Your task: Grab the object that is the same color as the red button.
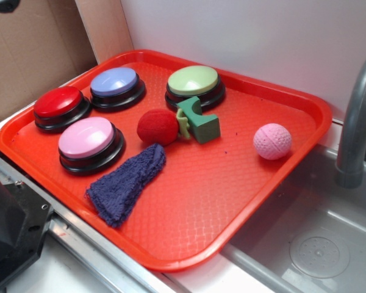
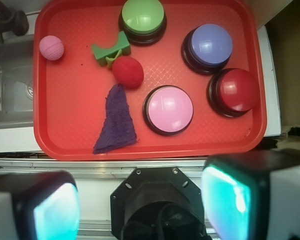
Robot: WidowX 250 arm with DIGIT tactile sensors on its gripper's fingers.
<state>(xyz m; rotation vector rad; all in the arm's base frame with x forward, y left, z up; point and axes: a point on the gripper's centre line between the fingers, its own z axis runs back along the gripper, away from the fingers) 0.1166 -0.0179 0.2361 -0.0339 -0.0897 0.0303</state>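
Approach step stood pending: tool [image 2: 140,210], fingers apart and empty, hung off the tray [image 2: 150,145], needing descent onto fuzzy red ball [image 2: 128,71].

Four dome buttons [image 1: 62,102], two balls [image 1: 158,126], one green block [image 1: 199,121], one purple cloth [image 1: 127,182], one tray [image 1: 195,238].

Exterior view looks down obliquely from nearby; wrist view looks straight down; both share the tray [image 1: 305,131] [image 2: 45,135]

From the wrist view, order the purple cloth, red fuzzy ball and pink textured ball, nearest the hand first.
1. Purple cloth, at the tray's near edge, closest to the hand.
2. Red fuzzy ball, mid-tray, just beyond.
3. Pink textured ball, far left corner.
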